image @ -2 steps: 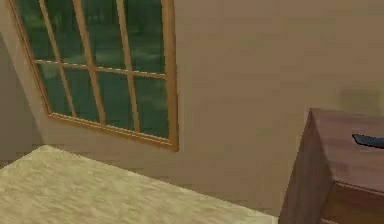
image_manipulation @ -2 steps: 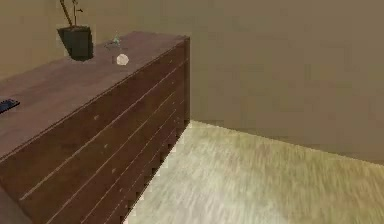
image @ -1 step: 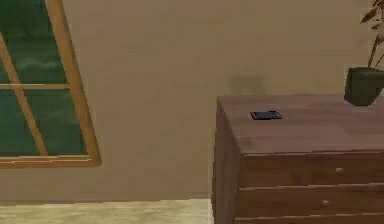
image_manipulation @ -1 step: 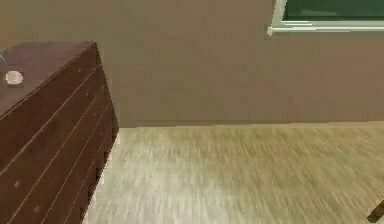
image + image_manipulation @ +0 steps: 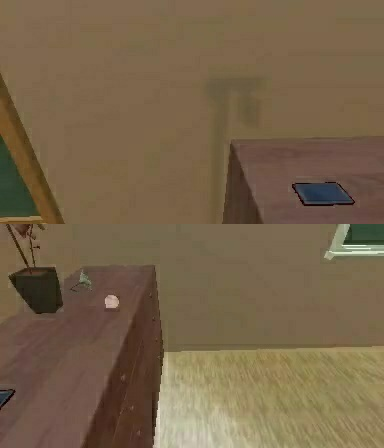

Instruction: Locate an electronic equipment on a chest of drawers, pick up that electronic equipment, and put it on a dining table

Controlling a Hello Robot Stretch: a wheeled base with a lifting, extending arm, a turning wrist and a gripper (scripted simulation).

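Fwd view: plain beige wall [image 5: 150,70] over most of the frame, w/ the brown wood top of the chest of drawers [image 5: 265,175] at bottom right. On that top, near the view's bottom right corner, lies the task's item: a flat blue device [image 5: 320,193], rectangular w/ a dark rim, face up, lying flat on the wood and clear of the top's edges. At the fwd view's left edge is a slanted wood frame [image 5: 30,160] w/ a green panel [image 5: 10,185] inside it. Arm side view: the chest top runs from bottom left up to the wall, its front face w/ small knobs [image 5: 135,374] beside the floor. At the top's far end stands a dark square pot [image 5: 35,289] w/ a reddish-leaved plant. Just right of it is a small greenish thing [image 5: 80,281], then a small pale round thing [image 5: 112,300] near the front edge. All 3 stand apart from each other. Low at this view's left edge a dark, blue-edged corner [image 5: 4,398] rests on the top, likely the same device. Light wood-plank floor [image 5: 270,399] lies right of the chest, and a green-and-white frame [image 5: 360,239] sits on the wall at top right. Pincer state: can't tell.
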